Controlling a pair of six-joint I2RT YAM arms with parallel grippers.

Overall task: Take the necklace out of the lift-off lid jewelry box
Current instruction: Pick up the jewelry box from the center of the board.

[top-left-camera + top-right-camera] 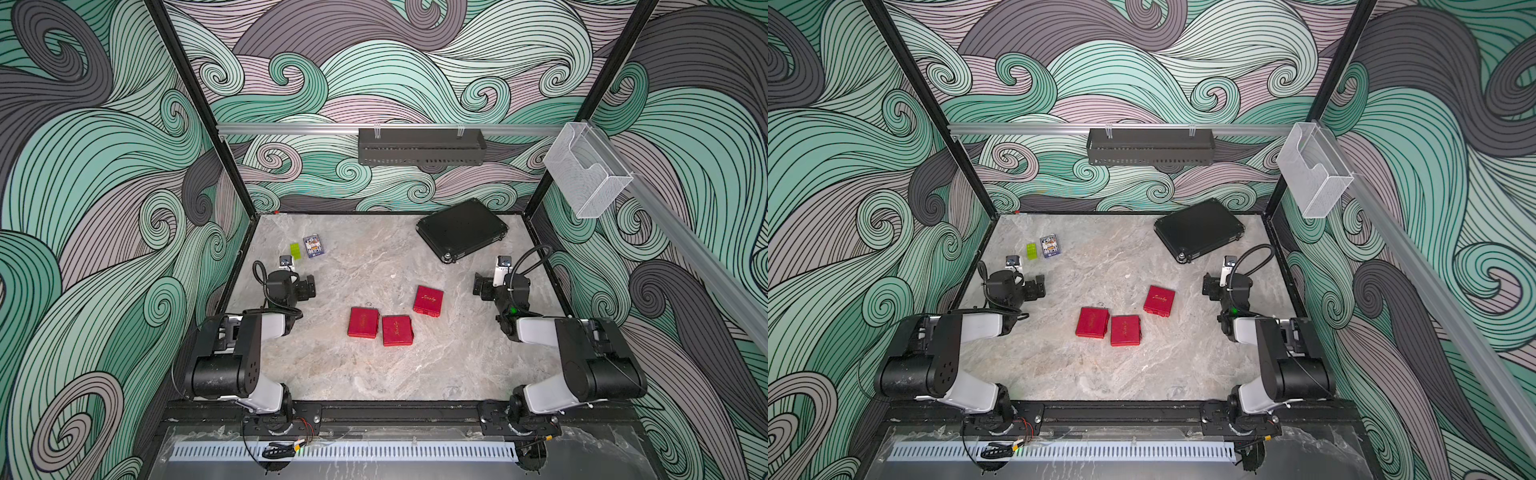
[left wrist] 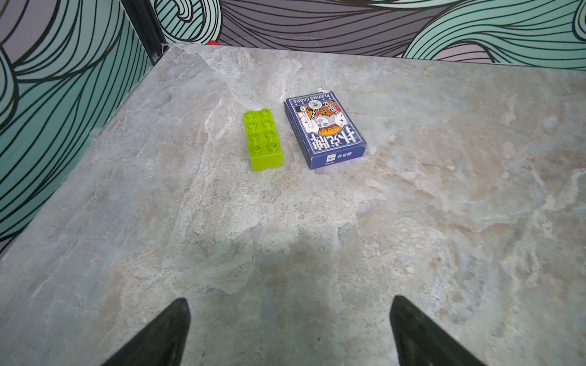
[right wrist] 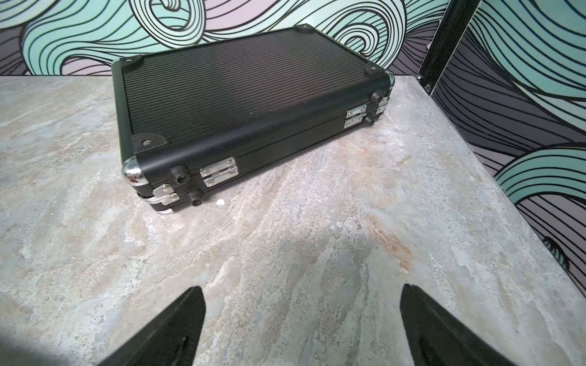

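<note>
Bright, even light is received from overhead; the tabletop [image 1: 374, 374] is rendered matte. Soft shadows are cast ahead of the left end effector [image 2: 290, 301] and under the black case [image 3: 241, 95]. Wall lines are bowed at top-view edges. Right end effector [image 3: 301, 286] fingertips [image 3: 177, 323] appear slightly defocused.

A tiny speck [image 1: 368, 304] at 12 o'clock of one red box [image 1: 363, 322] is too small to identify. Picture edges cut off left tool [image 2: 290, 300] and right tool [image 3: 302, 288].

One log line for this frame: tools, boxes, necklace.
left tool: open, empty | right tool: open, empty | red jewelry boxes: three, closed, untouched | necklace: not visible
</note>
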